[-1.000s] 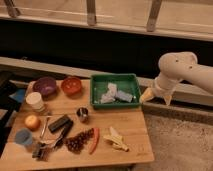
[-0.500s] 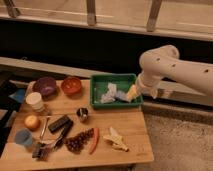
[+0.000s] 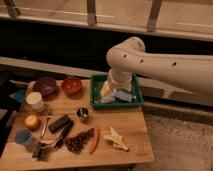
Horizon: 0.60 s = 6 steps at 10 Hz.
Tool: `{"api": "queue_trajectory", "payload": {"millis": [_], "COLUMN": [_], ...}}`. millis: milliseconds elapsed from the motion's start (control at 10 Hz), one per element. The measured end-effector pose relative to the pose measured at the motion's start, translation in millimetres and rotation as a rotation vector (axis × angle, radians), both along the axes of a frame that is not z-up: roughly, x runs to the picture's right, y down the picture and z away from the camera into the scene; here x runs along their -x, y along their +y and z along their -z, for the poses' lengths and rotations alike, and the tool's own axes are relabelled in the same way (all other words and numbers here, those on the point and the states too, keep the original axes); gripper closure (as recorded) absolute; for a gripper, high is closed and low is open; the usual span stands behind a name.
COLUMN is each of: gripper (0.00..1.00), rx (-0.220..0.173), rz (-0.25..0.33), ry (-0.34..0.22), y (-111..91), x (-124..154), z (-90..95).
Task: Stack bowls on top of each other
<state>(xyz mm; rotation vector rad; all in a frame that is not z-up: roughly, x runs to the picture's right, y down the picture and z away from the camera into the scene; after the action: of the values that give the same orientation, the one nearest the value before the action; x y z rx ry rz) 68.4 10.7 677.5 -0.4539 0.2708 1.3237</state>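
The orange-red bowl (image 3: 72,86) and the dark purple bowl (image 3: 45,85) stand side by side, apart, at the back left of the wooden table (image 3: 130,130). Both are upright and empty as far as I can see. My white arm reaches in from the right. Its gripper (image 3: 106,90) hangs over the middle of the green tray (image 3: 137,100), to the right of the orange-red bowl.
A white cup (image 3: 34,100), a shiny metal cup (image 3: 82,114), an orange (image 3: 31,121), a blue cup (image 3: 23,137), black tools (image 3: 60,124), grapes (image 3: 77,141), a red chilli (image 3: 94,140) and a banana (image 3: 116,138) lie on the table. The tray holds pale packets.
My arm has swung left from beyond the table's right edge to over the green tray. The bowls have not moved.
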Motion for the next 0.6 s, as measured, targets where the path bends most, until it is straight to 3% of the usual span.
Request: {"api": "queue_trajectory", "payload": {"millis": [300, 600], "gripper": [0.2, 0.2], "rx": [0.002, -0.032], "rz": [0.003, 0.064], "ry": [0.003, 0.002], "y": [1, -14], "x": [2, 14], "z": [-0.5, -6.2]}}
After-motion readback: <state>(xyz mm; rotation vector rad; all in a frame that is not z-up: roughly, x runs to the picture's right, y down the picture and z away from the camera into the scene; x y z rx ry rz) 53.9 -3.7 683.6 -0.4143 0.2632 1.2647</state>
